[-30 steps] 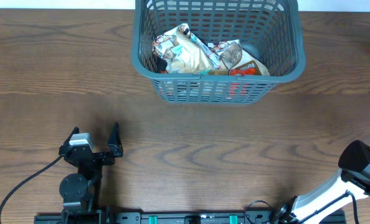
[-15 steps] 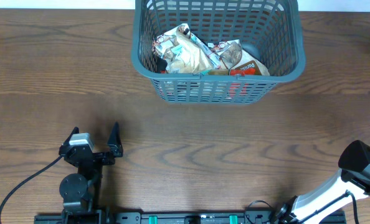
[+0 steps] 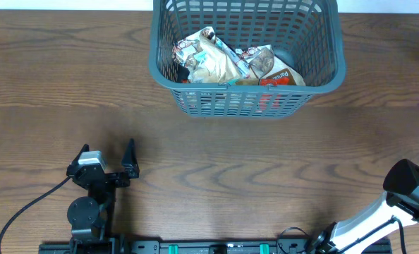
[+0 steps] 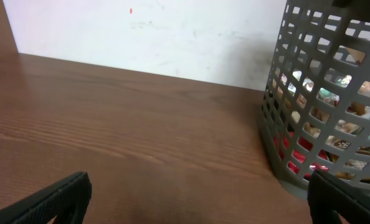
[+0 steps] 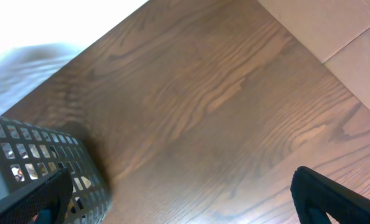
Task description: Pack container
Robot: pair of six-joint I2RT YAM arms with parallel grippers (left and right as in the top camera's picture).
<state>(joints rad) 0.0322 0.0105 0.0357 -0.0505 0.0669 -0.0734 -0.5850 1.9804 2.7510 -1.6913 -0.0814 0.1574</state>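
Much table (image 3: 266, 169) separates left hand (image 3: 107, 154) from container (image 3: 246, 102).

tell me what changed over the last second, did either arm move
Nothing visibly changed. The left gripper and the right gripper are open and empty, just as before, away from the basket. The snack packets lie inside it in the same places.

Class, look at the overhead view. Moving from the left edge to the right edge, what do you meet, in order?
left pincer → grey-blue basket → right arm
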